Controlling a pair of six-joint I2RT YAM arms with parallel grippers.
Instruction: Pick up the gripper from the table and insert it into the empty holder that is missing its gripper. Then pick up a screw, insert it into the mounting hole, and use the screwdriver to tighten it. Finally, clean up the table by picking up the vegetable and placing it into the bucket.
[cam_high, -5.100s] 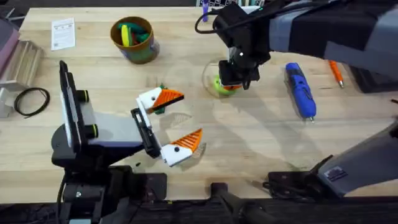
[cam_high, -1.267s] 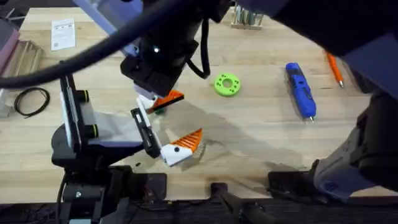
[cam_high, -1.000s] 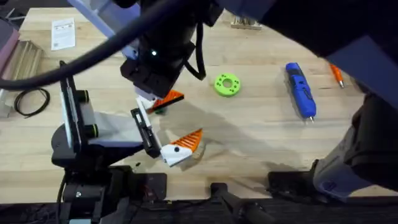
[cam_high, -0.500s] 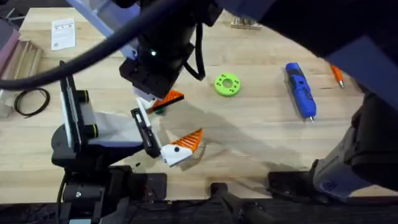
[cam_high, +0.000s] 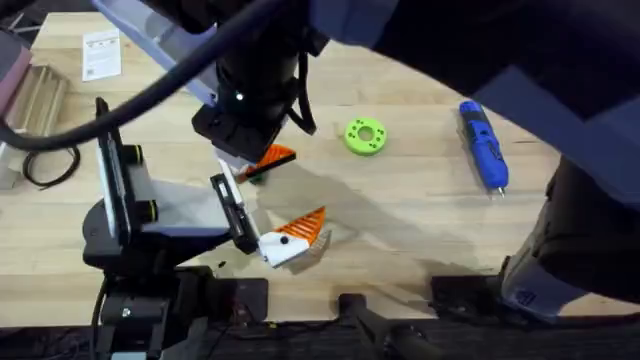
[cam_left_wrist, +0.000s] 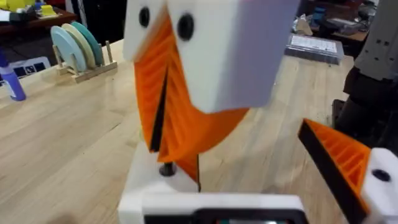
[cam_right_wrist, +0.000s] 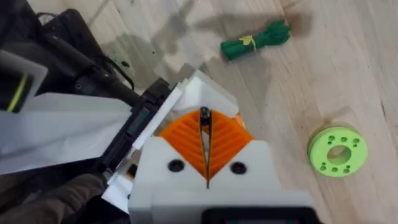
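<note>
One by one, looked at both claws. Saw the big dark right arm reaching across the tabletop (cam_high: 400, 230) from the lower right. Found the right claw (cam_right_wrist: 204, 124) down low by the left arm, with its two orange pads pressed tight together. Spotted a tiny dark screw (cam_left_wrist: 166, 168) pinched at the very tip. Saw that tip just above a white holder (cam_right_wrist: 208, 92) on the left claw (cam_high: 280, 197). Found the left claw spread wide open, gripping nothing, with one finger far from the other. Noticed the orange finger piece (cam_high: 275, 157) sitting on that far white holder, right under the right claw. Could not tell if the screw touched the hole.

Saw the green vegetable (cam_right_wrist: 255, 40) lying flat on the tabletop, just beside that far finger and touching neither claw. Found the blue screwdriver (cam_high: 483, 145) lying on its side well off to the right, with no claw near. Spotted a lime-green ring (cam_high: 364, 136) flat on the wood, between the claws and the screwdriver.
</note>
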